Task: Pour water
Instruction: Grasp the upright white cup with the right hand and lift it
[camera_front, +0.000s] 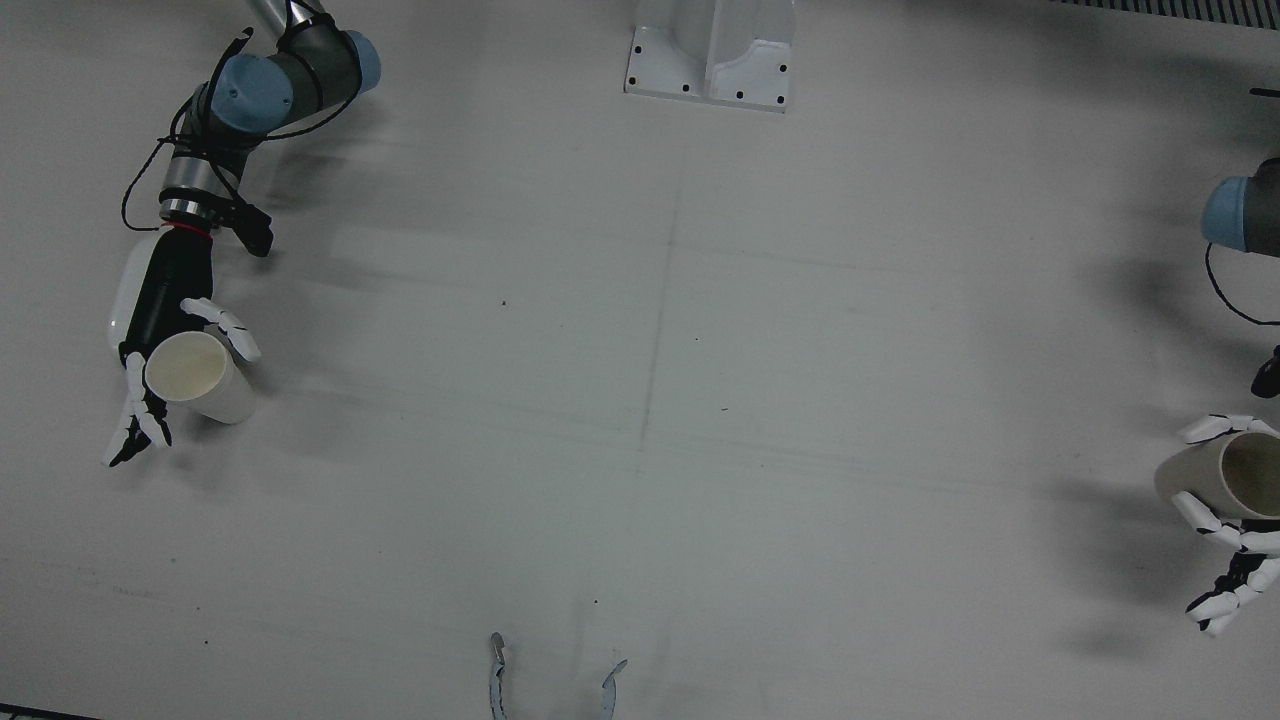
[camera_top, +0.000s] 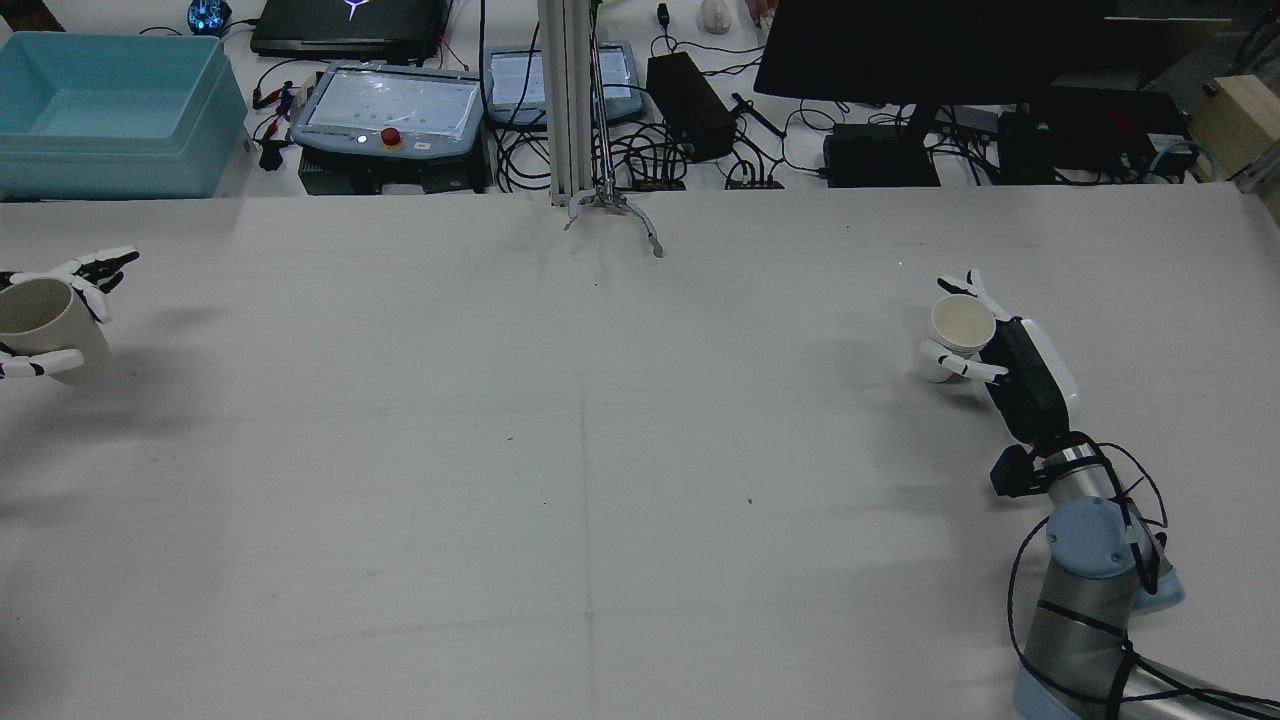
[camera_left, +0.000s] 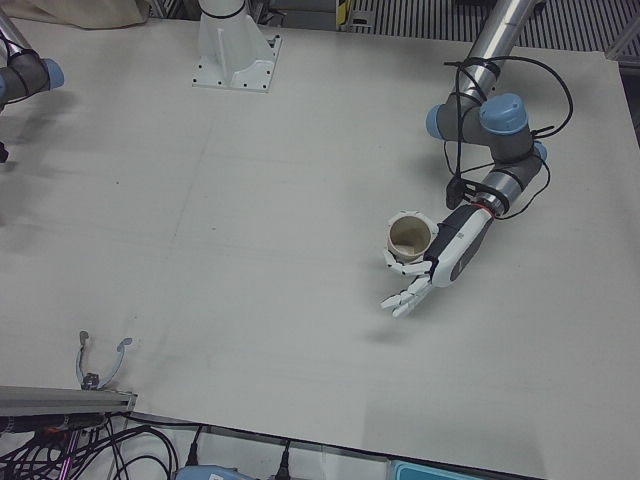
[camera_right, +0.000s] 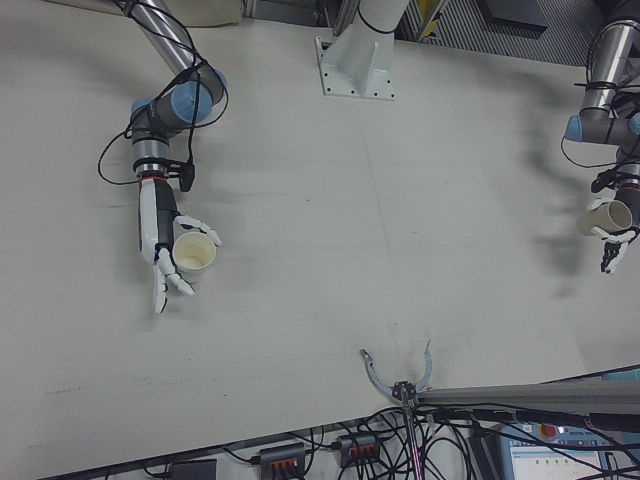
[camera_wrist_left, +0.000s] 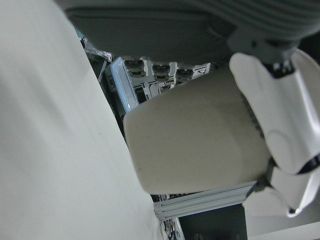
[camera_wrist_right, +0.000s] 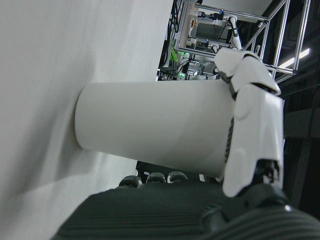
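Observation:
My right hand (camera_front: 165, 330) is wrapped around a cream paper cup (camera_front: 192, 372) that stands on the table at my far right. Its thumb and a finger (camera_wrist_right: 255, 115) lie on the cup (camera_wrist_right: 150, 125), and the other fingers stretch out past it. My left hand (camera_front: 1235, 545) is shut on a second cream cup (camera_front: 1222, 475) at my far left. That cup's shadow lies apart from it, so it hangs above the table. The left-front view shows the left hand (camera_left: 440, 262) and its cup (camera_left: 410, 238) tilted. I cannot see any water in either cup.
A white arm pedestal (camera_front: 710, 60) stands at the table's robot side. A small metal clamp (camera_front: 500, 670) sits at the operators' edge. Beyond that edge are a blue bin (camera_top: 110, 110), a teach pendant (camera_top: 390, 105) and cables. The wide white table (camera_front: 640, 400) lies between the hands.

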